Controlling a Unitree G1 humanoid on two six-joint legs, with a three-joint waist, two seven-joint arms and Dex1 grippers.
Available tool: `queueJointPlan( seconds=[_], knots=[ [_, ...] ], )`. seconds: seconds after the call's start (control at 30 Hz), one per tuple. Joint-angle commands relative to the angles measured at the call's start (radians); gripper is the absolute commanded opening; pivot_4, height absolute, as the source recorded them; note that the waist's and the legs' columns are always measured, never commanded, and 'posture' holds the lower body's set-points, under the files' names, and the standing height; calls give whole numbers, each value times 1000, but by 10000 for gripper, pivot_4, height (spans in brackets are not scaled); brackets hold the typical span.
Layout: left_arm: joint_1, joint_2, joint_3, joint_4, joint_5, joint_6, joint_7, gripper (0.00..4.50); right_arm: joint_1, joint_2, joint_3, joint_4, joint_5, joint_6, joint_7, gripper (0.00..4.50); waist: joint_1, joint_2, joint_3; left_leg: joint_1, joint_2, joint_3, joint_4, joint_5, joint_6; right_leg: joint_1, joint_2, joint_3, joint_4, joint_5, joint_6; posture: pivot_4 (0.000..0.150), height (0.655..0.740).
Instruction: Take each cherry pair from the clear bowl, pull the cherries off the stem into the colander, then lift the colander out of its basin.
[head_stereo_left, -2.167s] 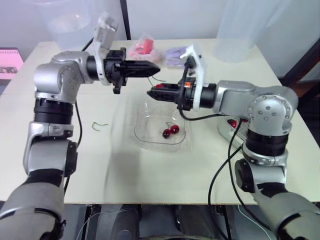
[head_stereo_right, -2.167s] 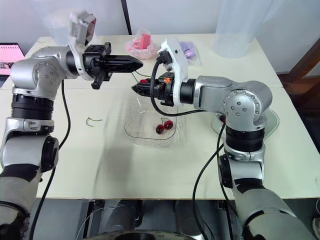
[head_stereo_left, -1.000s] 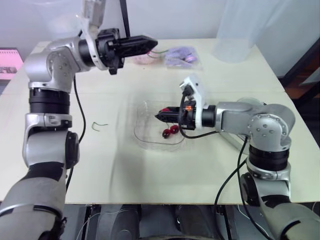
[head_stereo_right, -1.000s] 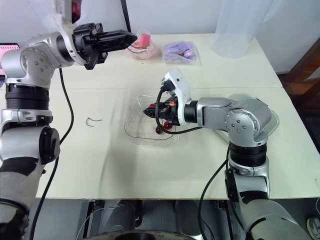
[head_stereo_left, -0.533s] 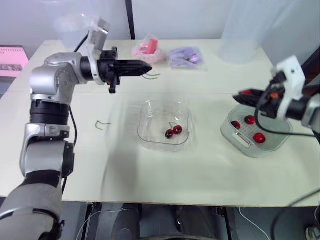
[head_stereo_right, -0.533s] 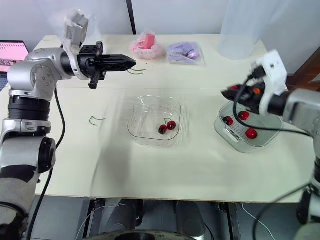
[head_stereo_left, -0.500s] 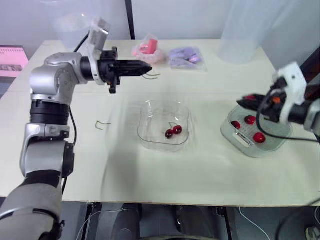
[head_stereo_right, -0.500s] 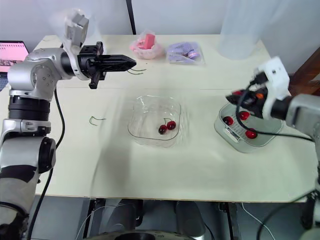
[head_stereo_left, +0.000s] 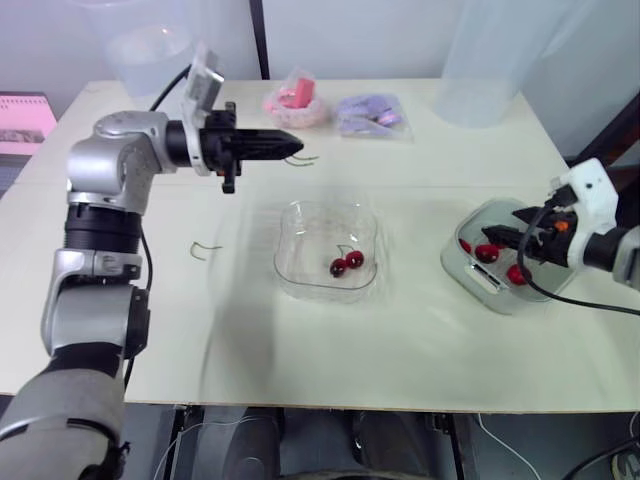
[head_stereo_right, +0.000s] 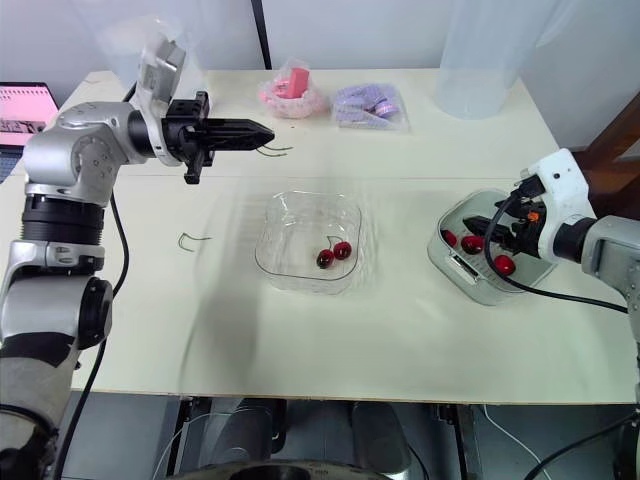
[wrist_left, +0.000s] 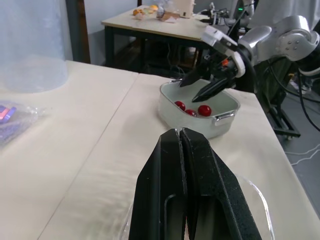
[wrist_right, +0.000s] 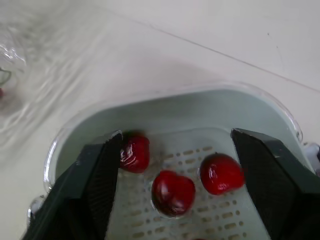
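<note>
A pale table (head_stereo_left: 400, 345) seen from above, with a clear bowl (head_stereo_left: 300, 215) near its middle holding one cherry pair (head_stereo_left: 347, 263), two red cherries joined by a stem. Off to the robot's right sits a pale green colander (wrist_right: 200, 110) nested inside its clear basin (wrist_right: 285, 112), with four loose red cherries (wrist_right: 172, 192) on its perforated floor. The right gripper (head_stereo_left: 503, 228) hovers low over the colander, its two black fingers spread wide apart with nothing between them. The left gripper (head_stereo_left: 285, 146) is raised above the table beyond the bowl, on the robot's left, fingers pressed together, with a thin green stem (head_stereo_left: 303, 157) curling out from the tips. Another bare stem (head_stereo_left: 204, 249) lies on the table to the left of the bowl
</note>
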Motion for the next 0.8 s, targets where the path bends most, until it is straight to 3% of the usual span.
queueJointPlan(
  seconds=[0.03,0.1,0.2,0.33,0.47,0.6,0.8],
  knots=[
    [15,38,63,-12,-5,-8,47,0,-102,-14,-16,-99,60,24,12,35680,-3,0,0,0,0,0,0,0,0,0,0,0,0,0,0,1500,7348],
    [43,67,88,-11,-3,4,83,0,-224,41,32,-172,158,98,5,35680,-20,0,0,0,0,0,0,0,0,0,0,0,0,0,0,1500,7348],
    [124,115,112,-11,1,22,114,0,-428,227,135,-229,285,198,-59,35680,-36,1,0,2,3,0,-1,2,-4,0,3,0,2,0,0,1500,7348],
    [240,161,128,9,20,1,145,0,-580,515,304,-226,312,259,-176,35680,-36,1,0,3,4,-1,-1,2,-4,0,3,-1,3,0,-1,1500,7348],
    [357,206,114,-2,64,-56,155,0,-637,697,469,-151,234,286,-259,35680,-25,0,0,-1,3,-2,0,4,-7,-2,1,-3,2,0,-1,1500,7348],
    [436,231,116,3,102,-124,174,0,-657,733,554,-122,175,266,-249,35680,-11,0,-1,-1,1,-2,0,5,-8,-2,-1,-4,2,0,-1,1500,7348],
    [441,186,149,55,99,-176,230,0,-641,718,576,-117,143,255,-210,35680,-12,0,-1,-1,1,-2,0,3,-6,-1,-1,-4,1,0,-1,1500,7348]
  ],
)
